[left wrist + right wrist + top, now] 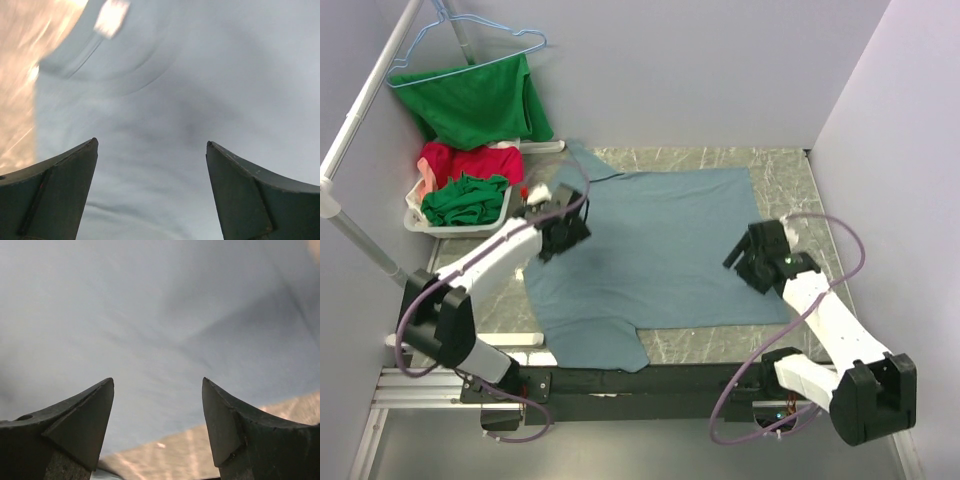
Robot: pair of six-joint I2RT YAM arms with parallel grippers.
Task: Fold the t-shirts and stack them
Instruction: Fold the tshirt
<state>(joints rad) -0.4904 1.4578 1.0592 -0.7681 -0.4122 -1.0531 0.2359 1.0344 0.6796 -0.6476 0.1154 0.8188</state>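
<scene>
A dusty grey-blue t-shirt (660, 250) lies spread flat on the marble table, one sleeve hanging over the near edge. My left gripper (563, 225) hovers open and empty over the shirt's left side, near the collar; the left wrist view shows blue cloth (200, 90) between the spread fingers (65, 190). My right gripper (748, 258) hovers open and empty over the shirt's right edge; the right wrist view shows blue cloth (150, 320) and bare table (170, 450) beyond its fingers (225, 420). Red (470, 160) and dark green (465, 198) shirts lie in a basket at the left.
A white basket (415, 218) stands at the far left of the table. A green shirt (475, 100) hangs on a blue hanger (470, 45) from a rack pole (365, 110). White walls close in the back and right side.
</scene>
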